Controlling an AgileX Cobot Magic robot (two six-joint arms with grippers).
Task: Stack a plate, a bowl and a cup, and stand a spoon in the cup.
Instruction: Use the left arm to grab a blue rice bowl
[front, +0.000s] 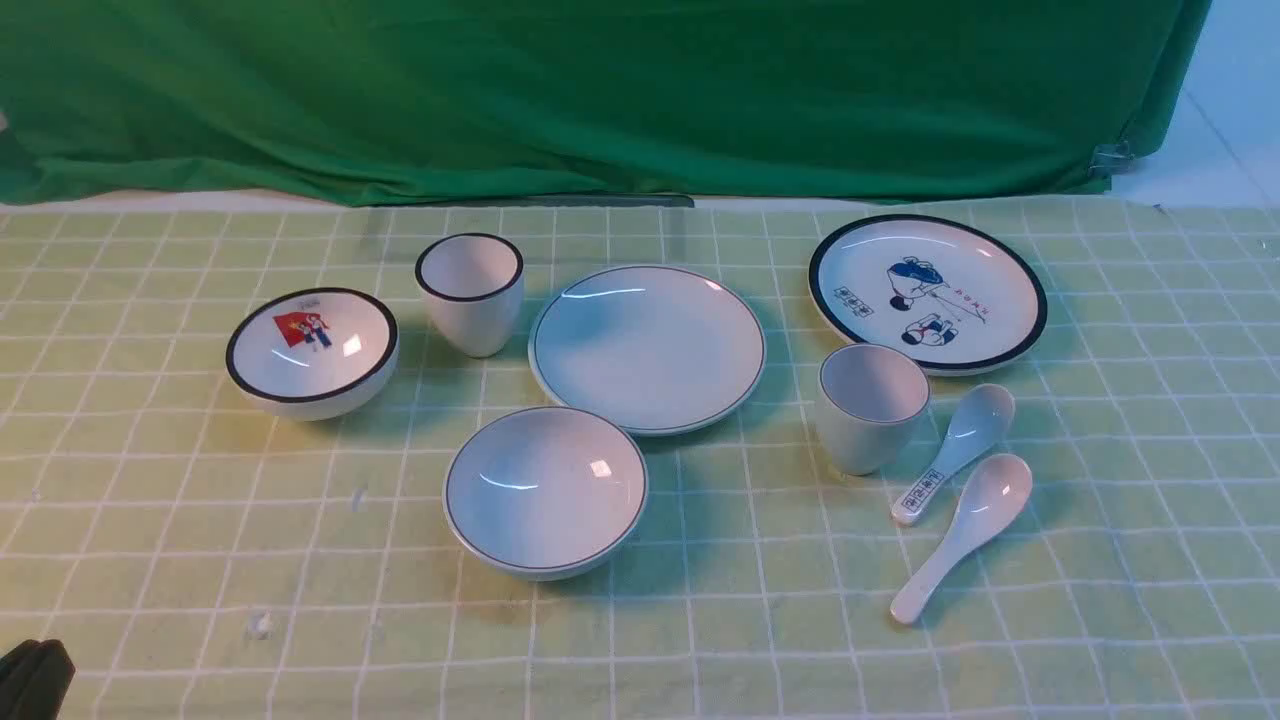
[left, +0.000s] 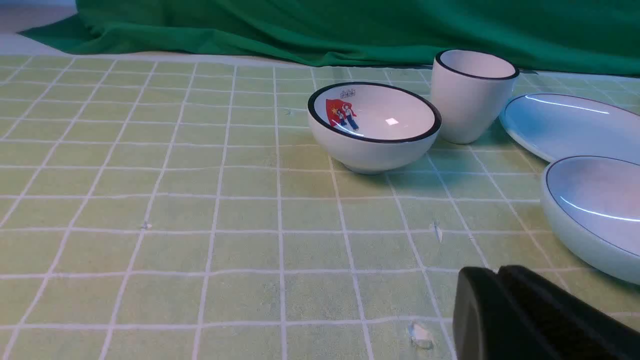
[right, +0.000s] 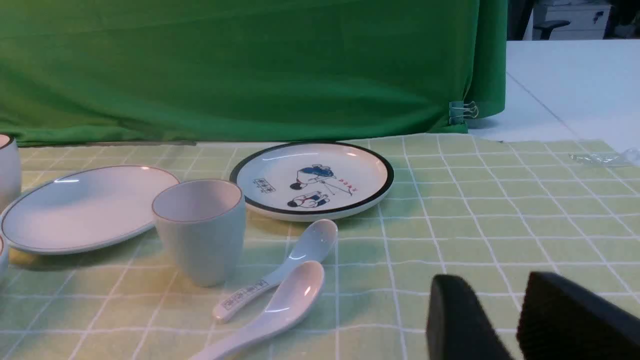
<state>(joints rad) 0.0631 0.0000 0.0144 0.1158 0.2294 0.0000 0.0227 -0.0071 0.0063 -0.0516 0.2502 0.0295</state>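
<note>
Creased green cloth (front: 600, 100) hangs behind the table (front: 200, 520), which is covered in pale green fabric checked with white lines.

From the front, the plate (front: 648, 348), round, shallow and glossy, lies empty mid-table. The bowl (front: 545, 490) sits just on its near side, also empty. Right of the plate the cup (front: 872, 405) stands upright with nothing in it. The spoon (front: 965, 535) lies flat at the cup's near right, beside a marked spoon (front: 955, 450). A black-rimmed cup (front: 470, 290), a picture bowl (front: 312, 350) and a cartoon plate (front: 928, 292) are empty too. The left pincer (front: 35, 680) is only a dark tip at the near left corner.

In the left wrist view, the left pincer (left: 495, 280) has its matte black fingers pressed together, gripping nothing, near the bowl (left: 595, 215).

In the right wrist view, the right pincer (right: 500, 295) is spread and empty, to the right of the spoon (right: 280, 310) and the cup (right: 200, 230).
</note>
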